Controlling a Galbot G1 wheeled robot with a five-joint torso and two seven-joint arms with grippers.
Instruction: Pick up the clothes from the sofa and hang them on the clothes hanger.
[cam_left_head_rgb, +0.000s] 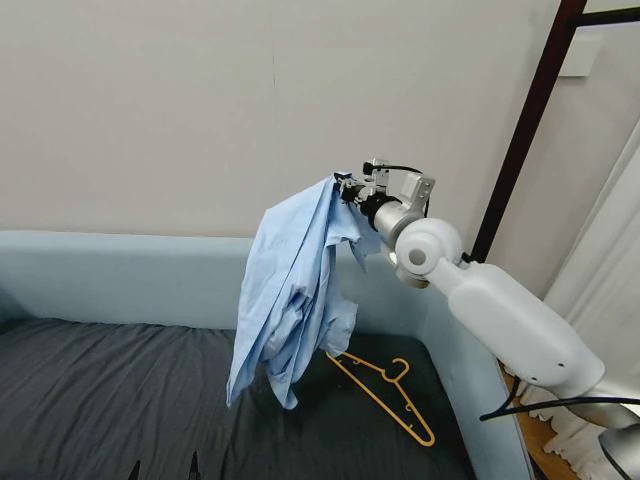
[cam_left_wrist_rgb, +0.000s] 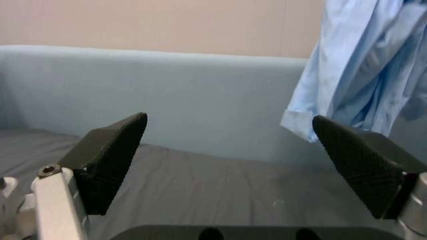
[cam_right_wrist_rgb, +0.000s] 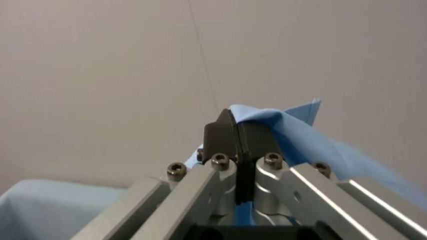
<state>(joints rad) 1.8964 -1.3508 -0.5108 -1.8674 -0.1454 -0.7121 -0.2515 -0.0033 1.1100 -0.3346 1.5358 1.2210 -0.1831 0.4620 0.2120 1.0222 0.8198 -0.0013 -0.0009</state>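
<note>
head view: right arm stretched fwd over sofa (cam_left_head_rgb: 120, 275), right pincer (cam_left_head_rgb: 343, 183) up in front of wall, clamped fully closed on top edge of light blue shirt (cam_left_head_rgb: 295, 290). shirt hangs free from it, bunched in long folds, lower end down in front of dark seat. yellow hanger (cam_left_head_rgb: 385, 385) lies flat on seat, just right of shirt, near sofa's right corner. dark post (cam_left_head_rgb: 530, 110) stands upper right, behind arm. right wrist view: pads (cam_right_wrist_rgb: 219, 135) pressed together w/ blue cloth pinched btwn. left wrist view: left pincer (cam_left_wrist_rgb: 229, 125) spread wide, holding nothing, low over seat, facing backrest; shirt off to one side, apart from it.
</note>
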